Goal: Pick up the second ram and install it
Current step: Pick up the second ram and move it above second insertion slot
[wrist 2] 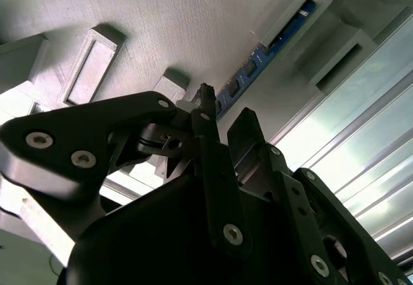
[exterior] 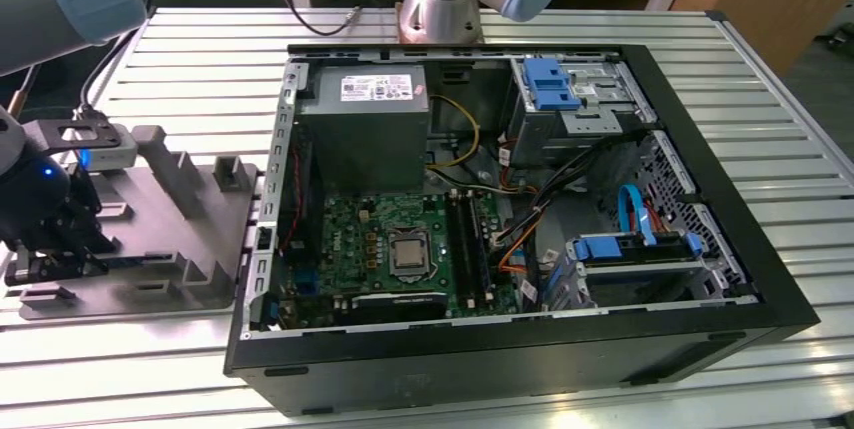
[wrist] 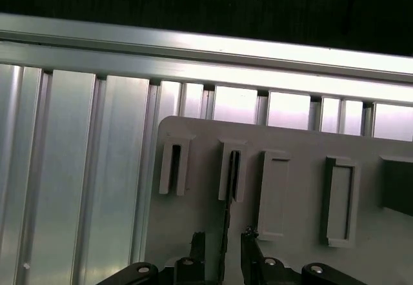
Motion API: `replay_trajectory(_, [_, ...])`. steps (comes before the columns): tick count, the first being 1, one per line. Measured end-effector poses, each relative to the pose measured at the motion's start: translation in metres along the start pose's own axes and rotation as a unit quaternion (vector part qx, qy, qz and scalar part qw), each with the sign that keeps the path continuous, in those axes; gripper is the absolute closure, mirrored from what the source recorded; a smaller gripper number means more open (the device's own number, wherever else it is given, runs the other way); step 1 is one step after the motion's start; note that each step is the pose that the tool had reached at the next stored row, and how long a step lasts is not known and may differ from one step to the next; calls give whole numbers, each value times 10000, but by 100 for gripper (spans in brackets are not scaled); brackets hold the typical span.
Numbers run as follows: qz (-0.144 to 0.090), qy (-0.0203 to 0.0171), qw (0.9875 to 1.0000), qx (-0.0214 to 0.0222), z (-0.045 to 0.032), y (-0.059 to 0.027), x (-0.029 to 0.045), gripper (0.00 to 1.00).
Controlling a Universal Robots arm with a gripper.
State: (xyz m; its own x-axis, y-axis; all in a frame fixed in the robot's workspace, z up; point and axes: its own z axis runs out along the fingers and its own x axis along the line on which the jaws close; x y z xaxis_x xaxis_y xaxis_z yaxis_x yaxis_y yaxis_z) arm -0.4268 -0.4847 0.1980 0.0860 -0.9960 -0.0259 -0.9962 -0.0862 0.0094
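Grey tray (wrist: 297, 137) w/ second ram (wrist: 226, 220) upright in slot — end effector (wrist: 222, 236) spread astride it.

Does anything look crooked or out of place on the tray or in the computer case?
Nothing stands out. The second ram stands on edge, straight in its slot on the grey tray, with the gripper open astride it. The computer case lies open, with no visible damage or loose parts.

One computer case (exterior: 534, 361), one grey tray (exterior: 174, 241), one ram stick (wrist 2: 257, 59)
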Motion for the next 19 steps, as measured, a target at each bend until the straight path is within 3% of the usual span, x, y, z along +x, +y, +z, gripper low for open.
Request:
replay_trajectory(5, [0,0,10000,0,0,1,0,65])
replay_trajectory(7, [0,0,10000,0,0,1,0,66])
replay_trajectory(8, [0,0,10000,0,0,2,0,73])
replay_trajectory(11, [1,0,10000,0,1,2,0,73])
replay_trajectory(17, [255,-3,9997,7,1,2,0,73])
replay_trajectory(19, [295,-3,9996,8,-42,3,-2,73])
